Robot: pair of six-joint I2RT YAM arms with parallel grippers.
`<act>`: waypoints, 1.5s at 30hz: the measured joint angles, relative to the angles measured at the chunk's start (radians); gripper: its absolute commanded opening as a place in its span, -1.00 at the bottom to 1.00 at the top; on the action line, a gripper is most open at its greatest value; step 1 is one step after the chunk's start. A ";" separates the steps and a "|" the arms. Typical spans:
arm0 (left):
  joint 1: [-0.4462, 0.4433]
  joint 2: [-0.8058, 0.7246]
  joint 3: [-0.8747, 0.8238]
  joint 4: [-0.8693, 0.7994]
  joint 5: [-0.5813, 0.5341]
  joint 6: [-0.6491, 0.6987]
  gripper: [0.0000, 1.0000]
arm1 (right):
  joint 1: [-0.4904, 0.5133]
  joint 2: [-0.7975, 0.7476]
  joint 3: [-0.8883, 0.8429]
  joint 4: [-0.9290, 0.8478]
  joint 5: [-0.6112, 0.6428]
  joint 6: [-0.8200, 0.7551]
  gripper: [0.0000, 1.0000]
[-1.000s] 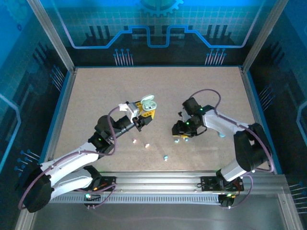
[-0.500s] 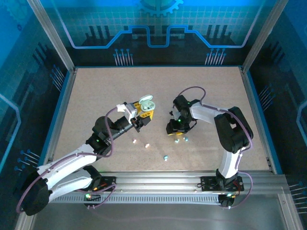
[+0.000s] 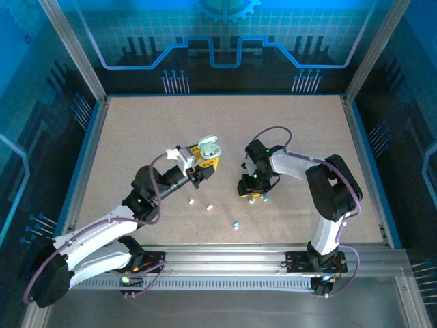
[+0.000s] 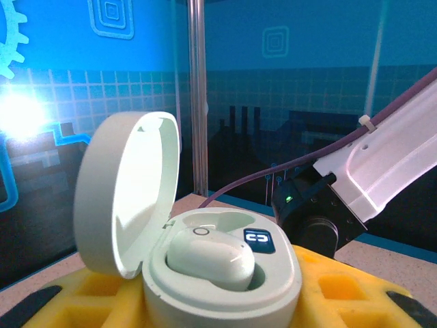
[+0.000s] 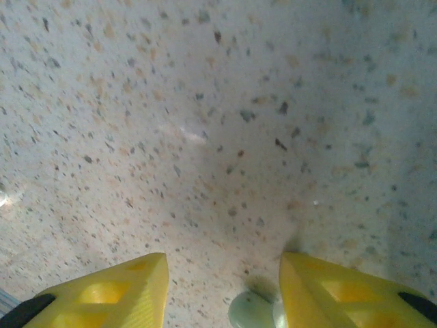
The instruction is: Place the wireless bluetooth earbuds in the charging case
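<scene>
Case, lid open and one earbud seated inside, is sitting clamped in the left gripper; the right gripper, jaws parted, is straddling a second earbud on the table.

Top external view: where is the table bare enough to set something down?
Bare: the far strip of the table below the back wall, and the left side along the blue rail. Crowded: near centre, where loose earbuds lie by the left end effector, holding the charging case, and the right end effector.
</scene>
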 measured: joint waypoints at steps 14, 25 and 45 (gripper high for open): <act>0.000 0.000 0.000 0.000 0.000 0.000 -0.19 | 0.031 -0.019 -0.017 -0.052 0.025 0.012 -0.11; 0.000 0.010 0.000 0.000 0.000 -0.001 -0.19 | 0.050 -0.017 -0.006 -0.068 0.072 0.061 -0.17; 0.000 0.010 -0.007 0.000 -0.008 -0.002 -0.19 | 0.092 0.031 0.071 -0.111 0.130 0.071 -0.28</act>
